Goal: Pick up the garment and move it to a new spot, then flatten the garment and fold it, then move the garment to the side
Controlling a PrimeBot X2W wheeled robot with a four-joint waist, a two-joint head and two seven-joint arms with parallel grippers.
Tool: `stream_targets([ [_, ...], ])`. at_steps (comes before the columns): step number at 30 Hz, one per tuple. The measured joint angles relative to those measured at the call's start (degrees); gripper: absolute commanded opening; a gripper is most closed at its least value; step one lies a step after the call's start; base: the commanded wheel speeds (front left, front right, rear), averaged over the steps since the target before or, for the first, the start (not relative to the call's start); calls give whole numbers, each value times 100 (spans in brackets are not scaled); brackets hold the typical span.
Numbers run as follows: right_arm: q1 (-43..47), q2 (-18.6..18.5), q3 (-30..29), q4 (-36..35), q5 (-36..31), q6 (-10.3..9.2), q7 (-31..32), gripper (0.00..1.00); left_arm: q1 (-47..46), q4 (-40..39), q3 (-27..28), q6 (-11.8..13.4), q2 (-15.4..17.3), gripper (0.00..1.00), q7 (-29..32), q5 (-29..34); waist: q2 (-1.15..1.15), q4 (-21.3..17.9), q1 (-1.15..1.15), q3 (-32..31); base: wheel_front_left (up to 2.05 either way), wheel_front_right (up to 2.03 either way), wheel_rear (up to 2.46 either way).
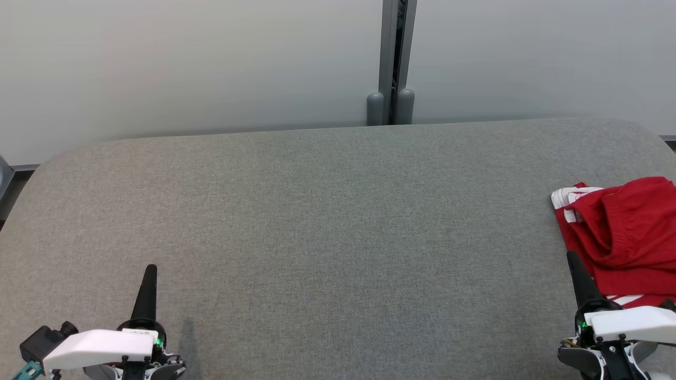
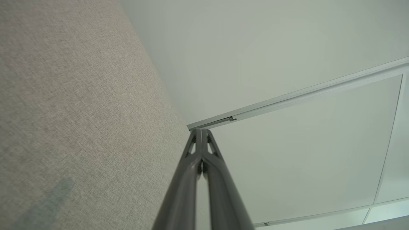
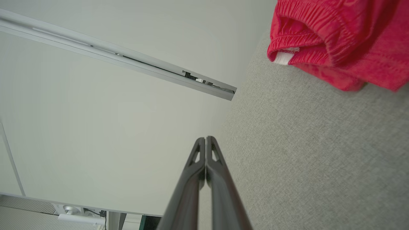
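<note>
Garment, red, crumpled, elastic-ribbed, on grey woven table; left gripper, right gripper tips together, empty.

Jaws: long tapering dark-grey fingers, triangular cut-outs near the tips; behind the jaws, white wrist shells with black screws, small green lights.

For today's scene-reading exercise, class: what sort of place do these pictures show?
Probably an indoor lab or office test area: a grey fabric-covered table, pale wall panels joined by a metal post, and a lone red garment.
</note>
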Motion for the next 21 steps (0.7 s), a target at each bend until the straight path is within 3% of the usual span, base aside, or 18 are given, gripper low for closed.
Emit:
stream_targets([
  [21,26,-14,-92,-260,1011,0,245,0,-106,-174,98,-80,9,0,252,-956,0,9,0,4,0,0,0],
])
